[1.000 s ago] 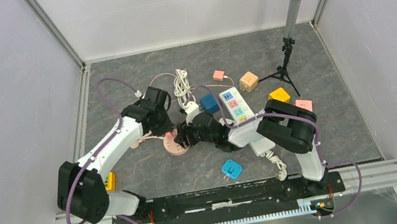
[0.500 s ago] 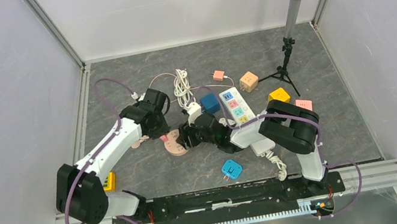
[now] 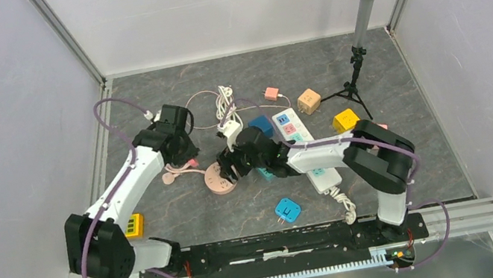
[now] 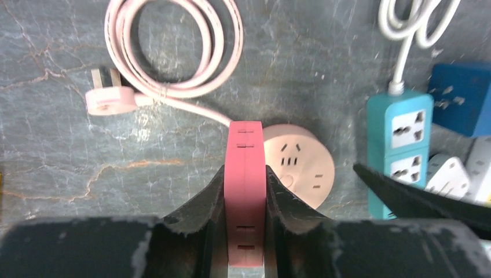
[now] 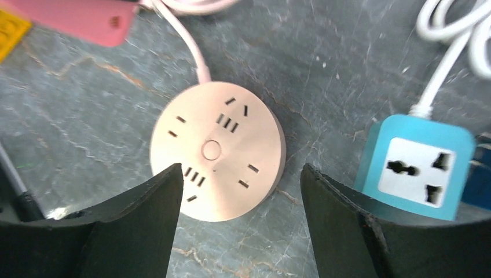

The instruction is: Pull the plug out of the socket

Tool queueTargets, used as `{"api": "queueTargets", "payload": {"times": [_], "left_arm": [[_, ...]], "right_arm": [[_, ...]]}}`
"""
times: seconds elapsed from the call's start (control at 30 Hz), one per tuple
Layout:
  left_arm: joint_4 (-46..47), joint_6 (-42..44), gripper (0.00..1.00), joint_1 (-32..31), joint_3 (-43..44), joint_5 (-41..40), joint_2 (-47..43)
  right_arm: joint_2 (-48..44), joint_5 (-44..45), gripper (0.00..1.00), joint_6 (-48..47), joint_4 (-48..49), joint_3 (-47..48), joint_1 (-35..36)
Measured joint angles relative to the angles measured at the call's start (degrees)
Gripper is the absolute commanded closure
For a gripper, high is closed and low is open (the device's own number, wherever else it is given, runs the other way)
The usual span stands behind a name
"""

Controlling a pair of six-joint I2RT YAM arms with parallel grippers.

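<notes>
My left fingers [image 4: 215, 194] are clamped on the pink plug [image 4: 245, 174], whose long axis runs straight out from them. The round socket [image 4: 298, 165] lies on the desk [image 4: 69, 168] just past the plug's tip, to its right. My right fingers [image 5: 165, 194] stand apart, straddling that socket from above. The plug looks free of the socket, and only my left arm carries it.

Overhead view looks down; both wrist views, close, share the round socket [image 5: 217, 152].
</notes>
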Motion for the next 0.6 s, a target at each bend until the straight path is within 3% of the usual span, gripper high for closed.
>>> {"api": "queueTargets", "payload": {"times": [0.27,0.6], "left_arm": [[5.0,1.3,0.95,6.5,2.9,7.1,3.5],[12.6,2.4,0.73,6.4,11.1,16.5,18.2]], "right_arm": [[-14.5,-0.3,0.23,-0.9,-0.5,-4.4,-1.0],[-30.1,6.7,0.22,0.9,-4.7,-20.0,-5.8]]}}
